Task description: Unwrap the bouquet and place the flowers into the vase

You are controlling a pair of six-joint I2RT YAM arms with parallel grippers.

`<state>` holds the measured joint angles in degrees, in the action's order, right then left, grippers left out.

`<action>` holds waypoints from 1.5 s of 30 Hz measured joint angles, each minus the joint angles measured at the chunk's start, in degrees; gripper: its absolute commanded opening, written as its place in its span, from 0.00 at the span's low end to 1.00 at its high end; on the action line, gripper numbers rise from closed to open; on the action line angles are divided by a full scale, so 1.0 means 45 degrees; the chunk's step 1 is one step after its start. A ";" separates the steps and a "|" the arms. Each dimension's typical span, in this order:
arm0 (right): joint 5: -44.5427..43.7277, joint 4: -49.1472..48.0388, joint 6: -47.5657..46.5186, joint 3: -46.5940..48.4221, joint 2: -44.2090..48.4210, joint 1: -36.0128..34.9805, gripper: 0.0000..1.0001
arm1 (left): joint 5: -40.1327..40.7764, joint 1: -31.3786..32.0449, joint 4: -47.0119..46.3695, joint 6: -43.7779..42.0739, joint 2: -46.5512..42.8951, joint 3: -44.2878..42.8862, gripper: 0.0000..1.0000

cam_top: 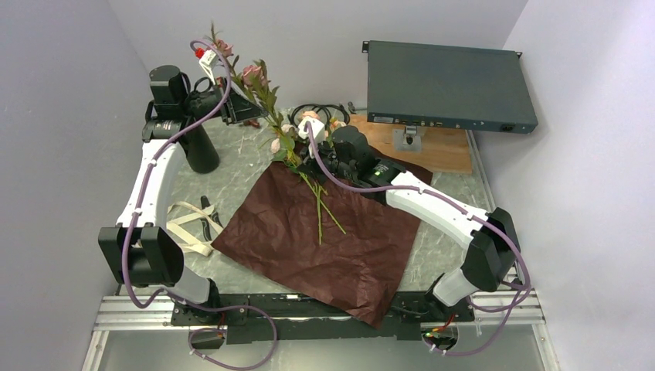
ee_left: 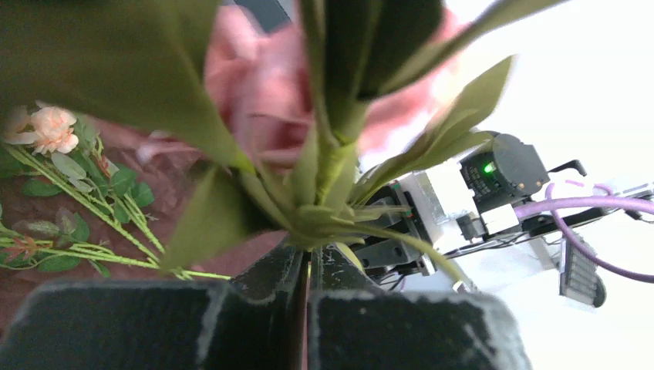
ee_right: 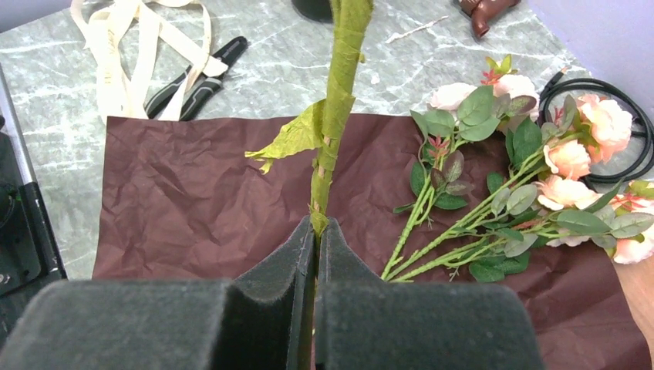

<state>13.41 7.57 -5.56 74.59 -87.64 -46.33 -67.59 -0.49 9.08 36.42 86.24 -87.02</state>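
Left gripper (ee_left: pixel 307 264): clenched on a rose stem (ee_right: pixel 332 139) just under the bloom, though the view is blurred
Right gripper (ee_right: pixel 316 231): clamped on that stem's lower end
Vase (cam_top: pixel 199 147): below left gripper, outer side, apart
Flowers (ee_right: pixel 493 208): beyond right gripper, near the far edge of the paper (cam_top: pixel 324 239)

The top view is bright and evenly lit from overhead. The pale walls (cam_top: pixel 324 31) carry a lilac tint, shadows on the table (cam_top: pixel 232 166) are soft, and focus is sharp throughout.

In the left wrist view, the rose (ee_left: pixel 254 92), leaves (ee_left: pixel 116 69) and stem (ee_left: pixel 333 154) sit too close and blur heavily. The right side burns out to white, and the fingers (ee_left: pixel 154 324) are dark and soft.

The right wrist view is crisp, with a mild sheen on the table. The flowers (ee_right: pixel 524 169) are sharp and the fingers (ee_right: pixel 154 324) slightly soft.
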 measured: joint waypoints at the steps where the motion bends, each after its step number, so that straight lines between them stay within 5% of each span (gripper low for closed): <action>1: 0.0015 -0.0010 -0.0015 0.0000 0.0000 0.0000 0.06 | -0.0005 0.0000 -0.0083 0.0121 0.0000 0.0000 0.00; 5: 0.0087 -0.0068 -0.0063 0.0000 0.0000 0.0000 0.66 | 0.0112 0.0000 -0.0219 0.0126 -0.0005 0.0000 0.00; 8: 0.0083 -0.0097 -0.0117 0.0000 0.0010 0.0000 0.98 | 0.0437 -0.0078 -0.0034 -0.0029 -0.0039 -0.0044 0.00; 20: -0.0452 -0.0107 -0.0097 0.0000 0.1132 0.0000 1.00 | 0.2540 -0.2084 0.2511 -0.2744 -0.0214 -0.3356 0.00; 32: -0.2827 -0.0029 0.0476 0.0000 0.1715 0.0034 1.00 | 0.8733 -0.3322 0.5629 -0.8330 0.0481 -0.7844 0.00; 38: -0.2535 0.0408 0.0403 -0.0039 0.1763 0.0029 1.00 | 0.9777 -0.3973 0.6897 -0.8908 0.2006 -0.9904 0.00; 45: -0.2535 0.0695 0.0233 -0.0199 0.1787 0.0034 1.00 | 1.0025 -0.4333 0.8174 -0.8927 0.2317 -1.0161 0.00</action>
<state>2.00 10.70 -4.51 73.69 -79.59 -46.17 -22.48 -19.99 45.87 -3.75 96.66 -132.75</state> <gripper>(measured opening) 0.997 0.014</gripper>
